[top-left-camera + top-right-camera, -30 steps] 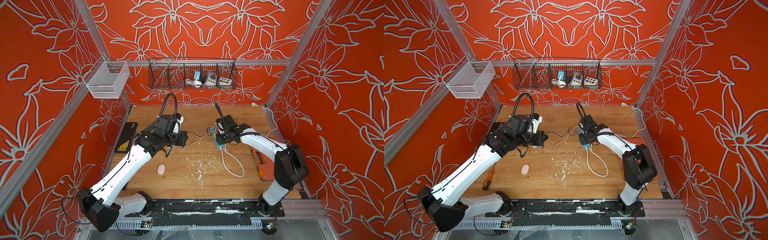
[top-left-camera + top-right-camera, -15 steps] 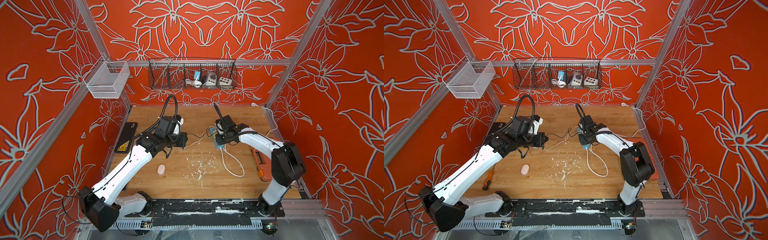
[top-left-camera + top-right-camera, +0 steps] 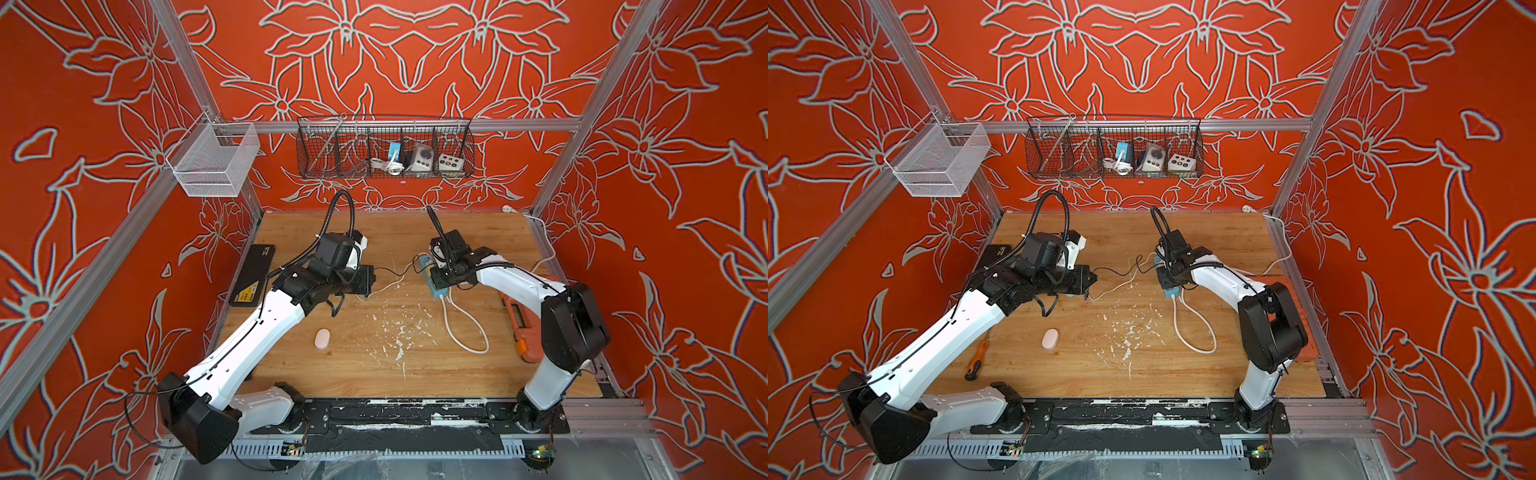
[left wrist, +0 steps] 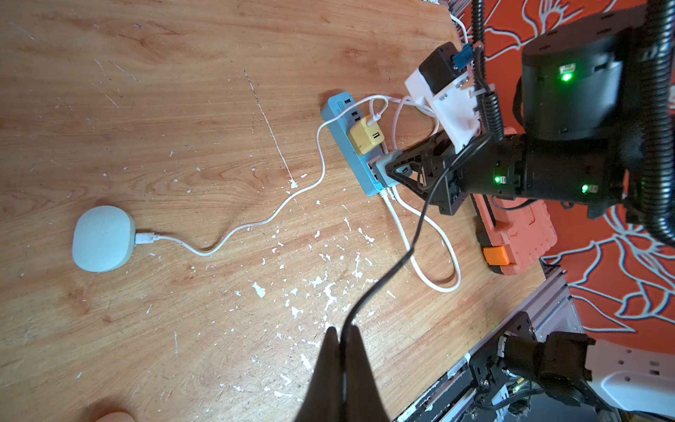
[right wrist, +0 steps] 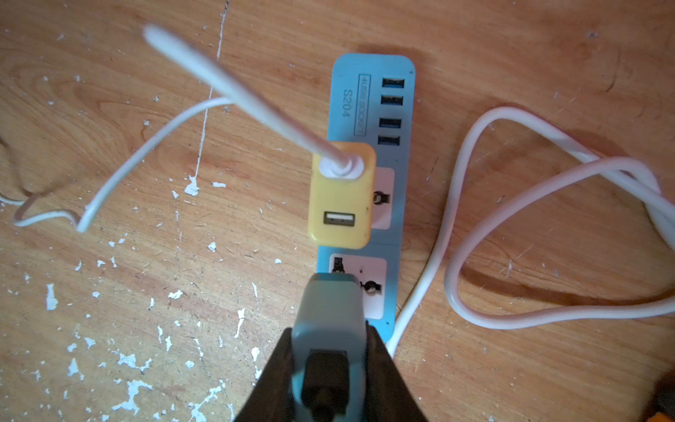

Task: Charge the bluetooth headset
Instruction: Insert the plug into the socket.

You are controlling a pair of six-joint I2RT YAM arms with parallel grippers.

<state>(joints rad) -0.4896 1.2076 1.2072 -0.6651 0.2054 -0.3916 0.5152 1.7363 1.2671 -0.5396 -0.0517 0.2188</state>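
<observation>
The bluetooth headset [image 4: 103, 238] is a white oval case lying on the wooden table [image 3: 478, 232], almost hidden by my left gripper in both top views [image 3: 322, 338] [image 3: 1050, 339]. A thin white cable [image 4: 255, 226] runs from it to a yellow adapter [image 5: 341, 197] plugged into the blue power strip [image 5: 369, 98] [image 3: 424, 264]. My right gripper [image 5: 330, 330] [image 3: 435, 282] is shut on a grey adapter [image 5: 328, 310] at the strip's end socket; whether it is seated I cannot tell. A black cable [image 4: 412, 241] leads from it to my left gripper [image 4: 341, 330] [image 3: 372, 276], which is shut on that cable.
The strip's thick white cord [image 3: 465, 328] loops toward the front. An orange tool case [image 3: 519, 328] lies by the right wall, a black pad [image 3: 253, 276] by the left wall and a screwdriver [image 3: 974, 361] at front left. Wire baskets [image 3: 384, 151] [image 3: 212, 166] hang at the back.
Almost nothing differs. Both arms have shifted very slightly, and each gripper keeps the same hold.
</observation>
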